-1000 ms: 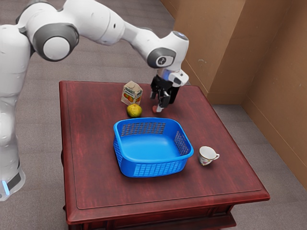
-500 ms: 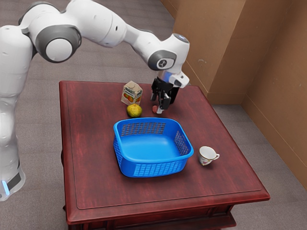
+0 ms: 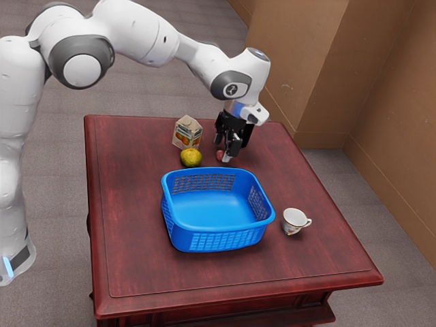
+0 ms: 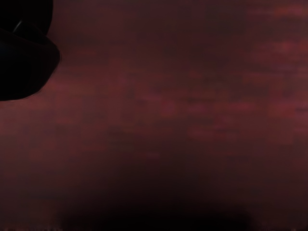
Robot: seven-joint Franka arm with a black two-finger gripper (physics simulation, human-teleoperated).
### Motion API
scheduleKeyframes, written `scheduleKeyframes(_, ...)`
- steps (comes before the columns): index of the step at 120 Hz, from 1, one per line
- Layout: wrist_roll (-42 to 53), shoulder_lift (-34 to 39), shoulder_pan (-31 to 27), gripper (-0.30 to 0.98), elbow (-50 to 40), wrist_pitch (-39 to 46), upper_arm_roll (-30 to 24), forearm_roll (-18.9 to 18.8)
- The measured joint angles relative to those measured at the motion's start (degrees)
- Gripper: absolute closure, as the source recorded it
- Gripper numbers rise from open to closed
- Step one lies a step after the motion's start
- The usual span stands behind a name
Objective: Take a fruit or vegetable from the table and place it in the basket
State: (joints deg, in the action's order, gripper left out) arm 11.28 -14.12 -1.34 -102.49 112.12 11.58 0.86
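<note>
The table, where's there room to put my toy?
The table is bare between the basket and its edge on the exterior view's left, and along the near edge, before basket and teacup. Behind the basket it's crowded: carton, yellow fruit, red fruit, my gripper.

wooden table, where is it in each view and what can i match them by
Exterior view: the wooden table is mid-picture, under the blue basket.
Wrist view: its dark red top runs across the middle, blurred; a black shape sits at upper left.
Shared landmark: that dark red surface.
</note>
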Motion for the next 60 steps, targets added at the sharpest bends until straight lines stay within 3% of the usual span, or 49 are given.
scheduleKeyframes(33,0.08,0.18,0.46,0.04,-0.17,-1.72,-0.24,0.14)
scheduleKeyframes(60,0.11,0.19,0.46,0.15,-0.15,-2.22,-0.15,0.1)
